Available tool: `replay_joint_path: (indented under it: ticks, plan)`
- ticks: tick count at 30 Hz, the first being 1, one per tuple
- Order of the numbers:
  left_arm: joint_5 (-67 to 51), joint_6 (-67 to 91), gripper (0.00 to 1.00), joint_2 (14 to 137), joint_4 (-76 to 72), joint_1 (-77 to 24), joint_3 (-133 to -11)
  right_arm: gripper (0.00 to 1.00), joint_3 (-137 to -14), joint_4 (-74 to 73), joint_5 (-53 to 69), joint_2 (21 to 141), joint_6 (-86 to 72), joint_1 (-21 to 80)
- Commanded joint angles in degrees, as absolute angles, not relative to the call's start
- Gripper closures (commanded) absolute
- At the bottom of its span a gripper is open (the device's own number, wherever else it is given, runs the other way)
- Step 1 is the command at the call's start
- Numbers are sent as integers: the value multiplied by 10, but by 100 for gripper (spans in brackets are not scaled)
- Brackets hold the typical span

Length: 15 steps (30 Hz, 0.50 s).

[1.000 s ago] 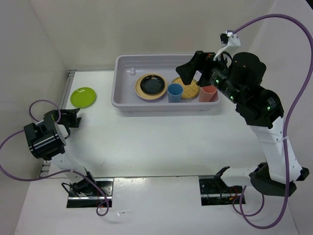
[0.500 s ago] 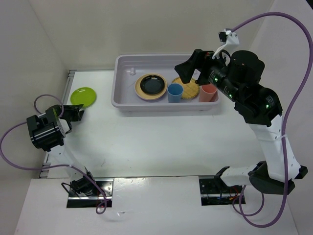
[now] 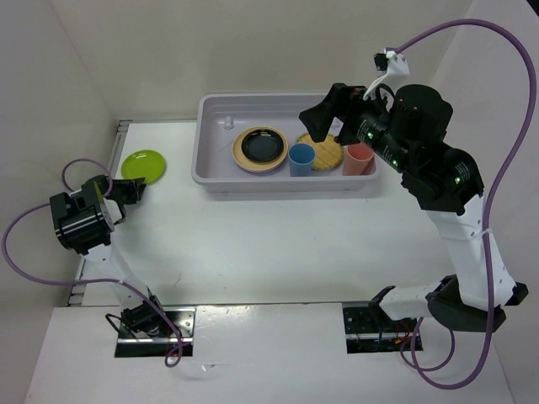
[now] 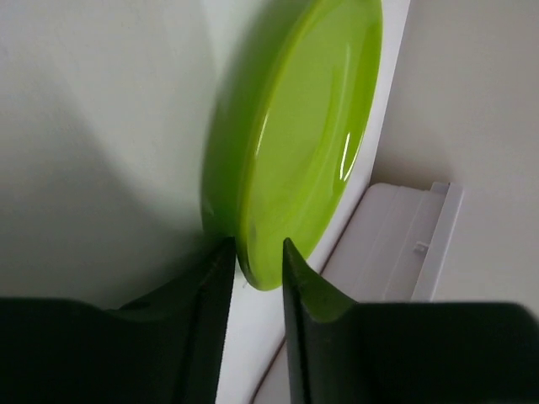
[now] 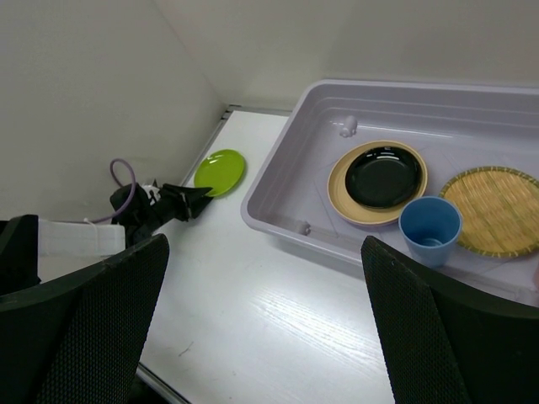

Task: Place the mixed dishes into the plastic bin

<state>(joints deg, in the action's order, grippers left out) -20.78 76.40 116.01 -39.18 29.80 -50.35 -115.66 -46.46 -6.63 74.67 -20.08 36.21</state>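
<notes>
A lime green plate (image 3: 143, 166) lies flat at the table's far left, close to the wall. My left gripper (image 3: 135, 188) reaches it from the near side. In the left wrist view the plate's near rim (image 4: 261, 261) fills the gap between my two fingers, and my left gripper (image 4: 255, 252) is closing on it. The plastic bin (image 3: 205, 126) at the back holds a black plate (image 3: 262, 146) on an orange-yellow one, a blue cup (image 3: 301, 158), a woven tan plate (image 3: 328, 151) and a salmon-red cup (image 3: 360, 160). My right gripper (image 3: 324, 122) hovers over the bin, wide open and holding nothing.
White walls close the table at the left and back. A grey rail (image 4: 396, 244) runs along the left edge beside the plate. A purple cable (image 3: 77, 167) loops at the left arm. The bin's near wall (image 5: 278, 220) stands between the table's middle and the dishes.
My left arm has moved forward to the lime green plate and its jaws have narrowed around the rim. The right arm has barely moved.
</notes>
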Motion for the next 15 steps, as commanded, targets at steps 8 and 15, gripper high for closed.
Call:
replay_joint_path:
  ticks: [8,15]
  plan:
    - [-187,772,86,1210,-379,293,-534,0,-1198,-474,-65,756,-201,359]
    - [-198,777,98,1210,-379,293,-534,0,-1148,-463,-71,743,-201,359]
